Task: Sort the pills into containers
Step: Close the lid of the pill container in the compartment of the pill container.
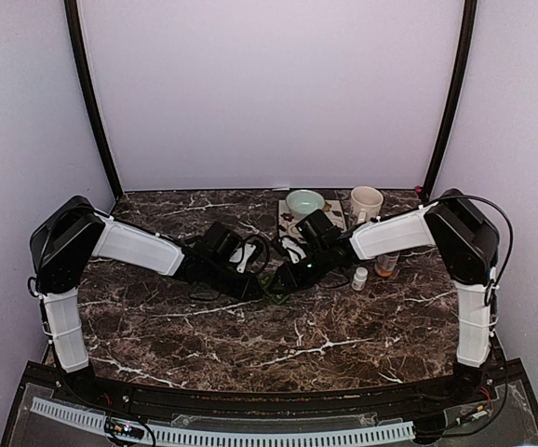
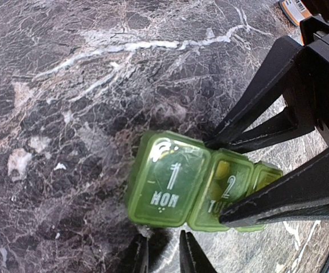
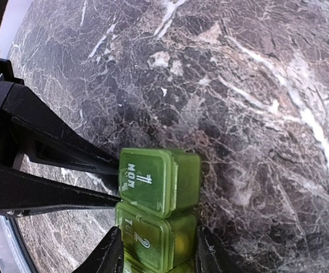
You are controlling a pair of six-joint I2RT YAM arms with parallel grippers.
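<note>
"Where is the small green plastic pill box [image 2: 170, 187]?"

"In the middle of the dark marble table [image 2: 68, 85]."

"Who has it?"

"The right tool [image 3: 159, 239] comes from 3 o'clock and squeezes its sides at lid 2."

"And the left tool [image 2: 161, 242]?"

"Narrow, at the MON edge, 9 o'clock. I cannot tell if it pinches."

Both arms look alike. Closest to the pill box [image 2: 170, 187], the left arm [image 1: 134, 245] and right arm [image 1: 390, 233] are black and lumpy. Farther from the pill box comes a smooth white shell, then a big black joint, then a white post. Thin black cables loop along both arms. The left gripper [image 2: 161, 244] and right gripper [image 3: 160, 239] have flat, pointy black fingers.
</note>
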